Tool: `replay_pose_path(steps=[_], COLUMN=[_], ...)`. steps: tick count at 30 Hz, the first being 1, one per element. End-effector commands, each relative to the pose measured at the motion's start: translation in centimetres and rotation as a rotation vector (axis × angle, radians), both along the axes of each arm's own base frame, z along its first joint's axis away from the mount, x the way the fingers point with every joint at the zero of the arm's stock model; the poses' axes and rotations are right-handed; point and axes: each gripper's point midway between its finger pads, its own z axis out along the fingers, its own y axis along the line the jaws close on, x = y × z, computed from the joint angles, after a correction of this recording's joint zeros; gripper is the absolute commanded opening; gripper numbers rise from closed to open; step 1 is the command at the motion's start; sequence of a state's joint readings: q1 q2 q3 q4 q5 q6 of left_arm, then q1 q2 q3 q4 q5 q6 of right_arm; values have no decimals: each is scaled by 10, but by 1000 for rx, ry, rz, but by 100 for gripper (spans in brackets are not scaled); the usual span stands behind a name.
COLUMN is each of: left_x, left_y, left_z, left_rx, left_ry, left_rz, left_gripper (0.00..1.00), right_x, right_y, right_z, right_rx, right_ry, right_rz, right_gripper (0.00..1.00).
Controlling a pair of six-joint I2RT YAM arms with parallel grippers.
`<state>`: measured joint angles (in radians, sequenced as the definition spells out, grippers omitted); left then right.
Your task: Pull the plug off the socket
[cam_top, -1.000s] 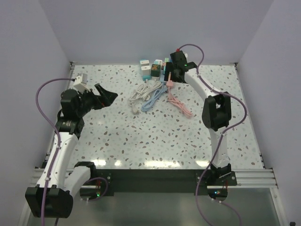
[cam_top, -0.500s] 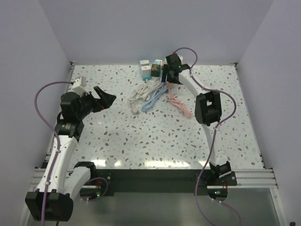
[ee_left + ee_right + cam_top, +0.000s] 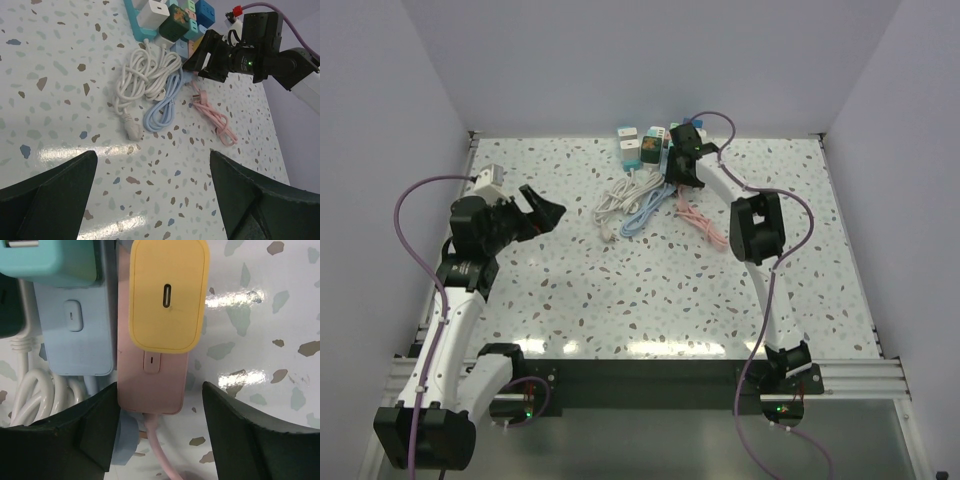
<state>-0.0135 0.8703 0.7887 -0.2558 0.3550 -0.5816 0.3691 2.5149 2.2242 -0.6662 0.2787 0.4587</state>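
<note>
The left tool (image 3: 544, 203) hangs over the glossy speckled worktop (image 3: 650, 280), fingers (image 3: 50, 195) spread wide, holding nothing. At the far edge the right tool (image 3: 160, 389) straddles a matte pink socket strip (image 3: 150, 396) with parted fingers (image 3: 75, 435), without gripping; a rounded yellow plug (image 3: 169, 295) sits in it, prongs hidden.

Socket strips (image 3: 642, 148): side by side at the far edge of the table (image 3: 620, 290).
Plug (image 3: 168, 295): on the rightmost strip.
Coiled cables (image 3: 142, 80): just before the strips.

Bright, even light (glare streaks on tabletop (image 3: 650, 345)).
</note>
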Motion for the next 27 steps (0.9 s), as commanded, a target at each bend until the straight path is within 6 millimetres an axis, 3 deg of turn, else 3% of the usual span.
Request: replay_pose_path(steps=[1, 6, 9, 10, 11, 12, 14, 15, 16, 18, 20, 23, 27], left_x=[-1, -5, -5, -5, -4, -4, -2, -1, -1, -1, -2, -4, -4], left_y=[3, 3, 0, -2, -2, -4, -8, -9, -11, -14, -19, -25, -31], left_z=[3, 3, 1, -3, -3, -4, -9, -12, -23, -33, -46, -55, -61], left_rx=[23, 22, 18, 12, 7, 5, -2, -2, -3, -7, -22, -47, -61], left_ry=[-21, -20, -26, -16, -16, -16, -14, -10, 15, 33, 68, 75, 75], left_rz=[2, 2, -14, -23, -27, -36, -59, -69, -86, -103, -132, -158, -177], left_gripper=[100, 100, 100, 100, 100, 100, 100, 100, 100, 100, 100, 100, 99], right_x=[17, 27, 26, 21, 18, 15, -4, -10, -29, -49, -85, -136, -198], right_y=[-12, -34, -49, -57, -60, -68, -78, -85, -89, -91, -95, -90, -64], right_z=[14, 20, 22, 17, 18, 29, 21, 41, 27, 28, 25, 17, 4], right_rx=[39, 93, 79, 65, 63, 61, 29, 21, 8, 13, 13, 14, 97], right_ry=[-64, -76, -60, -40, -33, -46, -2, -29, 24, 41, 101, 185, 298], right_rz=[-69, -61, -52, -64, -69, -85, -104, -132, -138, -157, -168, -163, -144], right_gripper=[66, 55, 36, 23, 16, 11, 0, 0, 0, 0, 0, 0, 0])
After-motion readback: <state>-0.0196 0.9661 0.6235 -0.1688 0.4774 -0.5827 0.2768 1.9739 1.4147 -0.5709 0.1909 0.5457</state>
